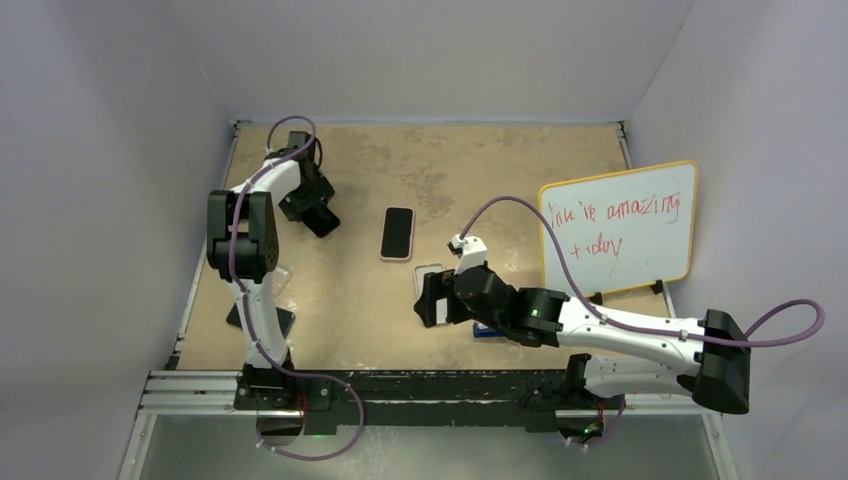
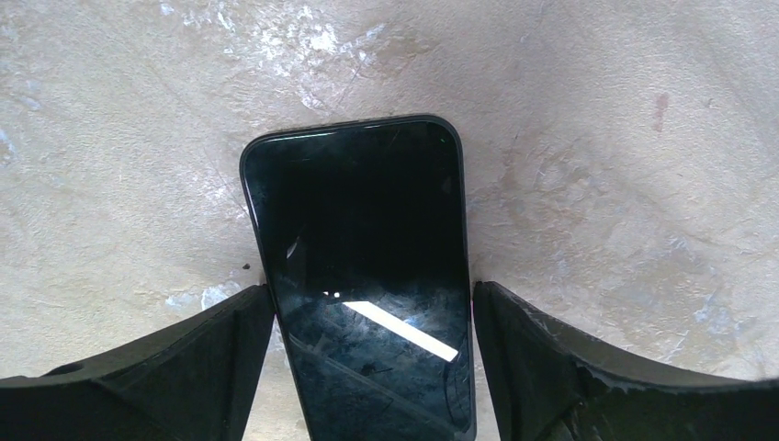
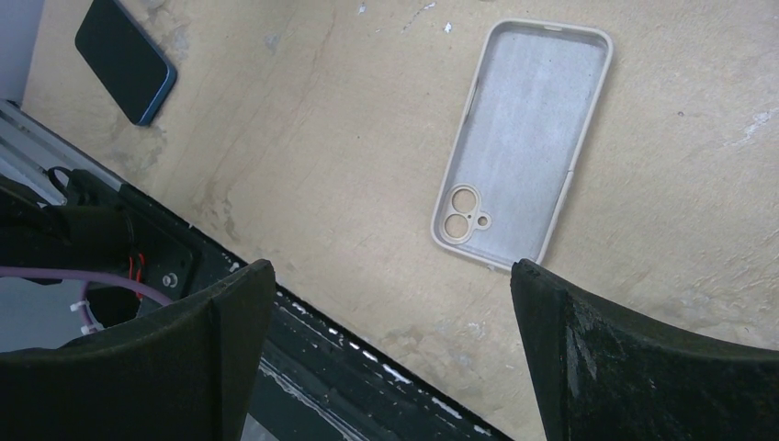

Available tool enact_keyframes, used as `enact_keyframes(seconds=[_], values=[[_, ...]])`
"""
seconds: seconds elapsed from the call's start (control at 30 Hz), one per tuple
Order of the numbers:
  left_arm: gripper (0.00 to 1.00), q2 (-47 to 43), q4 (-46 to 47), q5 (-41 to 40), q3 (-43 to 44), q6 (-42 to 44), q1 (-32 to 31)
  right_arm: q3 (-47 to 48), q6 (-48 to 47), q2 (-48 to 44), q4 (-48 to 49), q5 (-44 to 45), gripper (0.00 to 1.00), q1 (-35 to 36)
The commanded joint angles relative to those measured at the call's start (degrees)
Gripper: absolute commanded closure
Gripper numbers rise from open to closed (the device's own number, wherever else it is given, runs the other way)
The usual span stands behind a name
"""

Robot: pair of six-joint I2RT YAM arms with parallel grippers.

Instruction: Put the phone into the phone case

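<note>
My left gripper (image 2: 372,289) is closing on a dark-screened phone (image 2: 358,211), one finger against each long edge near its lower half. In the top view that gripper (image 1: 322,222) is at the back left, and the phone blends into its black body. I cannot tell whether the phone is lifted. The empty grey phone case (image 3: 524,129) lies open side up on the table, also seen in the top view (image 1: 430,270). My right gripper (image 3: 392,266) is open and empty, hovering just short of the case's camera-hole end (image 1: 428,300).
Another phone with a pale edge (image 1: 397,233) lies flat mid-table. A blue-edged phone (image 3: 124,57) lies near the table's black front rail (image 3: 303,367), under my left arm. A whiteboard (image 1: 620,225) stands at the right.
</note>
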Motion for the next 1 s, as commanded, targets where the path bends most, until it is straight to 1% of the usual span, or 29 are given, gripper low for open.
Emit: enact_keyframes(seconds=[0.0, 0.2, 0.43, 0.6, 0.73, 0.83, 0.97], values=[[0.20, 0.7, -1.5, -0.3, -0.2, 0.7, 0.6, 0.2, -0.5, -0.5, 0.7, 1.5, 0.01, 0.2], [0.29, -1.4, -0.9, 2.0, -3.5, 4.3, 0.6, 0.4, -0.1, 0.1, 1.3, 0.9, 0.01, 0.2], [0.32, -9.8, 3.4, 6.8, -15.8, 6.2, 0.4, -0.1, 1.4, 0.3, 2.7, -0.6, 0.01, 0.2], [0.33, -16.0, 5.7, 12.2, -23.9, 6.8, 0.0, 0.0, 2.0, 1.1, 3.9, -2.1, 0.02, 0.2], [0.34, -21.2, 6.9, 14.5, -29.8, 7.1, -2.0, -0.1, 2.8, 2.0, 5.2, -3.4, 0.03, 0.2], [0.35, -24.7, 8.3, 17.9, -34.6, 6.6, -3.5, 0.0, 3.5, 3.0, 6.2, -4.3, 0.04, 0.2], [0.36, -29.5, 11.4, 21.7, -40.6, 4.5, -7.0, 0.6, 4.5, 5.5, 8.0, -6.0, 0.05, 0.2]])
